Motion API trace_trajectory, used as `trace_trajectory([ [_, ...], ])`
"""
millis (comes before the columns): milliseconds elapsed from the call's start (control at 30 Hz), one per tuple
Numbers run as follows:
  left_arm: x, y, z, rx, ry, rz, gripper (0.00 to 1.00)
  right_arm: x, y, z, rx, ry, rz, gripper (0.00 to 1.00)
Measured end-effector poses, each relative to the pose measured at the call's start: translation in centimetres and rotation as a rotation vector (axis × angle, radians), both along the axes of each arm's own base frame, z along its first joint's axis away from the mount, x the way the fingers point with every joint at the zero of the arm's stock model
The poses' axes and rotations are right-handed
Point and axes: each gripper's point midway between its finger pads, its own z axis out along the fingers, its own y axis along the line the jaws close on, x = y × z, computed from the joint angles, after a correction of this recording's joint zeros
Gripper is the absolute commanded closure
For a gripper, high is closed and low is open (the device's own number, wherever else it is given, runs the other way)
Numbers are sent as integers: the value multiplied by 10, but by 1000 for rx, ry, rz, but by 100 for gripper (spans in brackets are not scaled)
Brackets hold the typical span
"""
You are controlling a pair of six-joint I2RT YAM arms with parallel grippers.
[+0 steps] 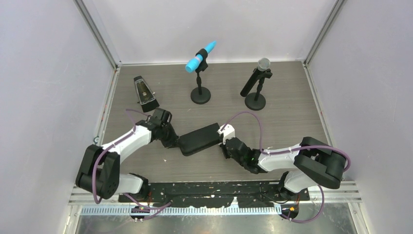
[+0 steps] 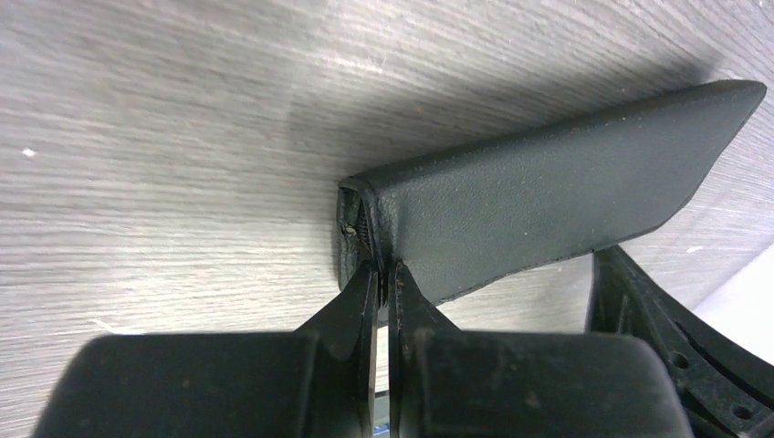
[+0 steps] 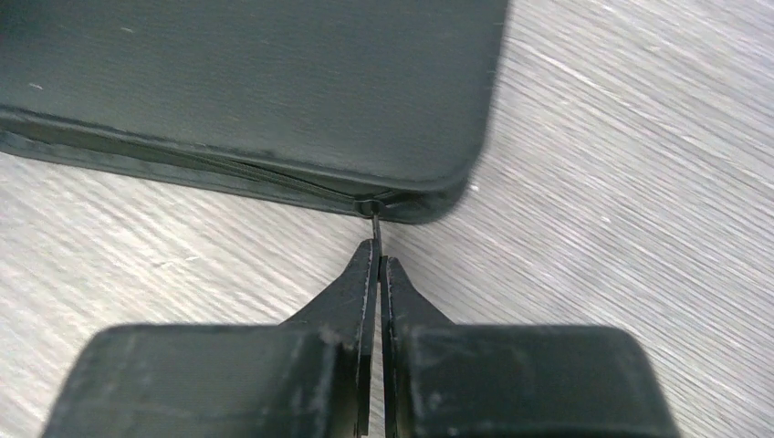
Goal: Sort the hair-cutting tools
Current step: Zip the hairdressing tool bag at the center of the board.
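Case, black and shut, flat on the middle of the desk, with one pincer at each short end. Left pincer pressed together, tips touching the case's corner right by the end of the zip; cannot tell whether pinching anything there. Right pincer pressed together too, pinching the thin pull of the zip at a rounded corner on the other end. Zip closed along the edge seen from the right wrist. Tools out of sight in every view; cannot tell where. Farther back on the desk, well apart from the case: black metronome on the left, blue mic tilted on its stand in the middle, grey-headed mic tilted on its own stand to the right.
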Motion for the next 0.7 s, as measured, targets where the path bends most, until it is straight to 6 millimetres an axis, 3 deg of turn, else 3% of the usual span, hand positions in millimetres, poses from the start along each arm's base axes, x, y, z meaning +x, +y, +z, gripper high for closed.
trace_trajectory([
  [133, 11, 8, 1, 45, 7, -25, 99, 3, -16, 0, -22, -6, -52, 95],
  [367, 24, 21, -4, 80, 39, -24, 70, -7, -10, 3, -7, 31, 2, 95],
  [533, 50, 30, -3, 141, 52, -15, 29, -33, 9, -3, -4, 91, 112, 95],
  [567, 56, 31, -1, 149, 45, -10, 25, -38, 17, -4, -6, 105, 141, 95],
  [700, 71, 36, 17, 173, -25, 13, 23, -52, 57, -1, 0, 136, 240, 95],
])
